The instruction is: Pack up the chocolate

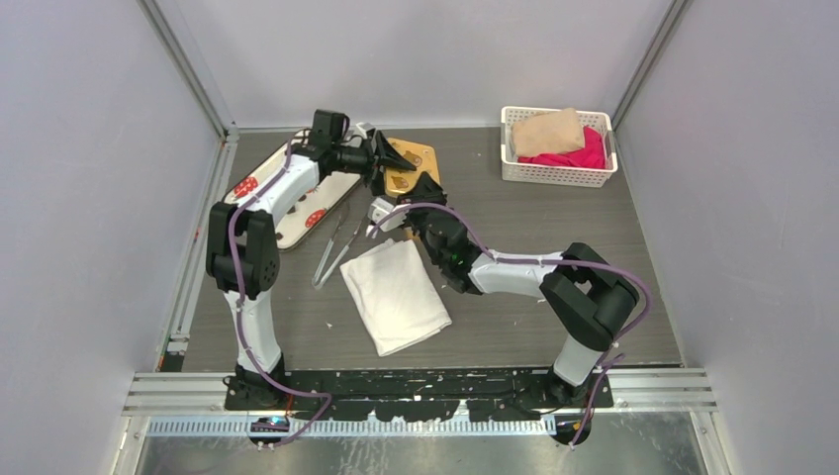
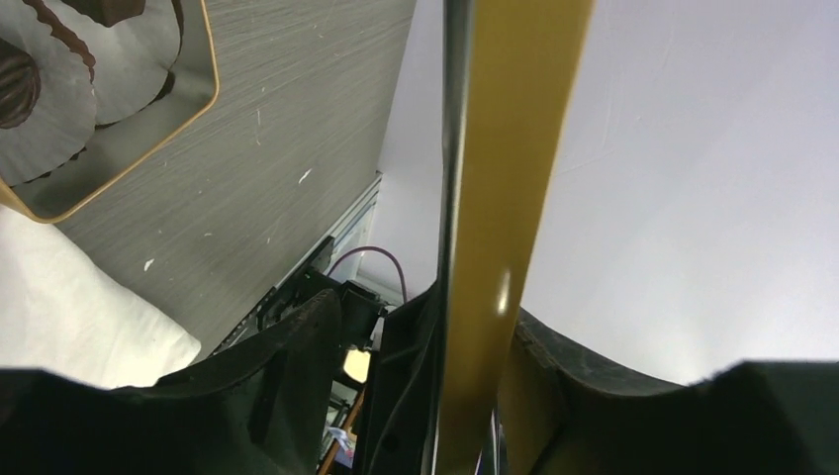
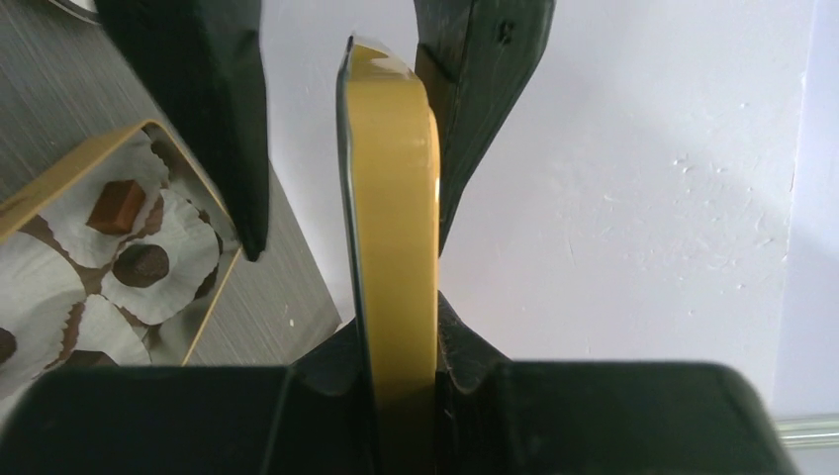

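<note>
The gold tin [image 3: 69, 163] lies open on the table, lined with white paper cups. Chocolate sits in them: a paler square piece [image 3: 121, 206] and a dark round one [image 3: 141, 265]; the left wrist view shows another dark lump [image 2: 15, 84]. A gold lid [image 3: 391, 198] is held roughly flat above the table beside the tin. My right gripper [image 3: 401, 336] is shut on its near end. My left gripper [image 2: 425, 317] straddles the lid's [image 2: 495, 198] far end with its jaws open, one finger [image 2: 554, 366] against the lid and the other [image 2: 297, 366] apart from it. From above, both grippers [image 1: 381, 156] [image 1: 411, 193] meet at the tin [image 1: 420, 156].
A folded white cloth [image 1: 396, 292] lies in the middle, with metal tongs [image 1: 336, 247] left of it. A white tray with red strawberry prints [image 1: 287, 203] sits at the far left under the left arm. A white basket [image 1: 557, 173] holding cloths stands at the back right.
</note>
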Motion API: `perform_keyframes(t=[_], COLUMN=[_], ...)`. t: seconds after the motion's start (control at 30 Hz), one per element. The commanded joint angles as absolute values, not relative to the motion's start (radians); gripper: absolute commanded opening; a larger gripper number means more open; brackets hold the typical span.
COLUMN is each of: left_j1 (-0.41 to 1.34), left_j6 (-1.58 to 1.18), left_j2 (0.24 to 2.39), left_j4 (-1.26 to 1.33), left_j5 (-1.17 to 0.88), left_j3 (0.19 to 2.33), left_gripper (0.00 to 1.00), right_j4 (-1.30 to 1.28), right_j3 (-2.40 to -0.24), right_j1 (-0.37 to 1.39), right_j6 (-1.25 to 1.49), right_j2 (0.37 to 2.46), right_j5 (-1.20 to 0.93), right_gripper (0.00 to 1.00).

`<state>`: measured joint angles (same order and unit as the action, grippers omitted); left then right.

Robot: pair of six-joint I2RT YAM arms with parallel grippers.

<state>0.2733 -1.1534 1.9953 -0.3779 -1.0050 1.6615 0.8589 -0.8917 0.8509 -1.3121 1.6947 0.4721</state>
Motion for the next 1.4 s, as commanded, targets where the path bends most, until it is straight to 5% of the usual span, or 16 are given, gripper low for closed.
perform_keyframes(t=[0.0,0.33,0.47,0.6,0.67,0.77,0.83,0.97,1.37], left_j1=[0.27,0.27,0.27,0.27,0.27,0.27,0.271,0.27,0.263], left_j6=[-1.205,-1.193,-1.194,-1.229,-1.253,-1.284,-1.339,-1.448,-1.429], left_j2=[1.988,1.972,1.971,1.972,1.97,1.966,1.966,1.973,2.028], left_j4=[-0.262,-0.244,-0.231,-0.159,-0.114,-0.061,0.023,0.216,0.233], left_j5=[-1.019,-1.013,-1.011,-1.019,-1.026,-1.031,-1.033,-1.039,-1.011], left_j3=[1.637,1.624,1.618,1.61,1.604,1.592,1.576,1.542,1.634], left_gripper=[0.52,0.24,0.01,0.0,0.0,0.0,0.0,0.0,0.0], right_j4=[0.978,0.923,0.913,0.883,0.865,0.838,0.788,0.64,-0.08], right_j3=[-0.902,-0.85,-0.83,-0.823,-0.821,-0.818,-0.823,-0.834,-0.911], right_j1=[0.873,0.872,0.873,0.873,0.873,0.874,0.874,0.878,0.852], right_j6=[-1.35,-1.302,-1.288,-1.259,-1.234,-1.192,-1.141,-1.002,-0.266], right_j2=[1.662,1.624,1.612,1.594,1.58,1.557,1.535,1.448,1.063], right_j5=[0.5,0.558,0.575,0.592,0.603,0.629,0.649,0.68,0.591], right_gripper=[0.01,0.01,0.01,0.01,0.15,0.53,0.96,1.0,1.0])
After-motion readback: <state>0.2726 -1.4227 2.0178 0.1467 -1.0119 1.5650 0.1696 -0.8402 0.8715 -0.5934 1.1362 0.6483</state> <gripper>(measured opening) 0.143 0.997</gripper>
